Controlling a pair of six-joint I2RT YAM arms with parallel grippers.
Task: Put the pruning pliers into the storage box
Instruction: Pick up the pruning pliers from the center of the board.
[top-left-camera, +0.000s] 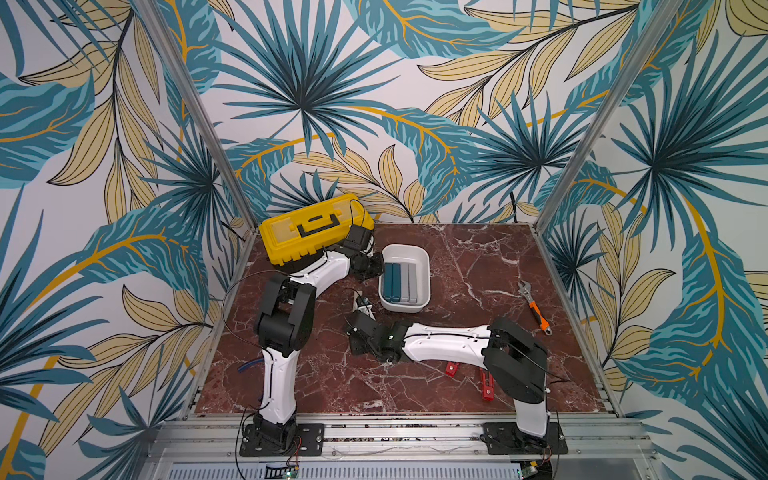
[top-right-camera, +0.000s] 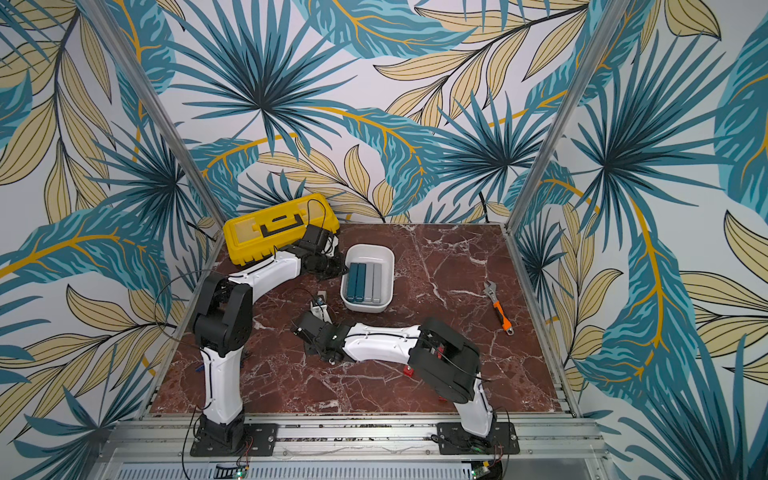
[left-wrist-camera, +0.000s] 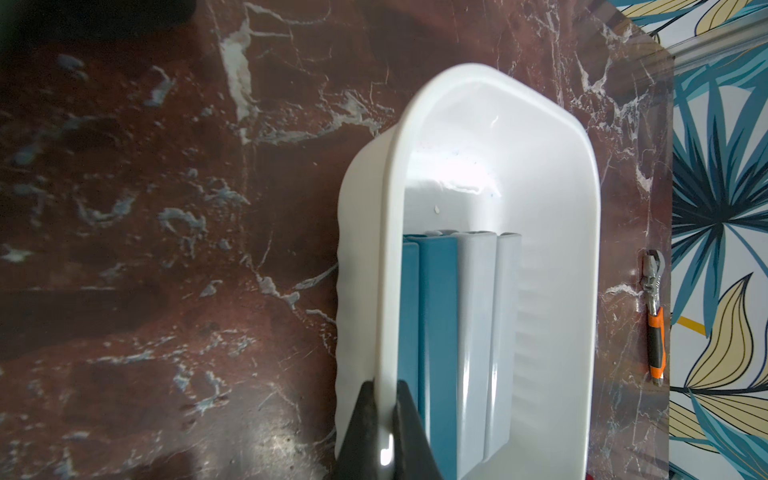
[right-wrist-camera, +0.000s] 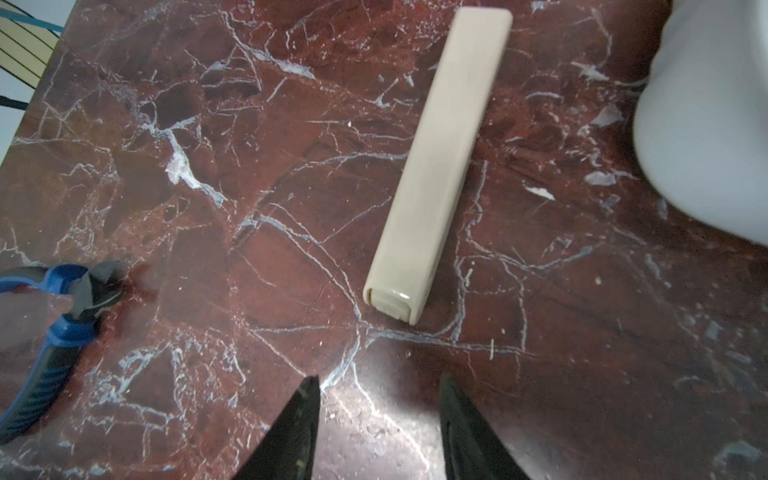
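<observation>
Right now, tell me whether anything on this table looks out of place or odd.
Nothing is spilled or broken. The left pincer is clamped on the wall of the white tub, not on a tool. The beige stick lies outside the tub, and two red pieces lie partly under the right arm.

The left arm (top-left-camera: 282, 374) and the right arm (top-left-camera: 444, 343) both have smooth white shells and chunky black joints. Thin black cables (top-left-camera: 223, 305) loop off them. Tiny screws (top-left-camera: 420, 344) dot the white parts. Each arm stands on a flat black plate (top-left-camera: 311, 436) with bolts. The fingers (right-wrist-camera: 299, 424) are black and pointy.
</observation>
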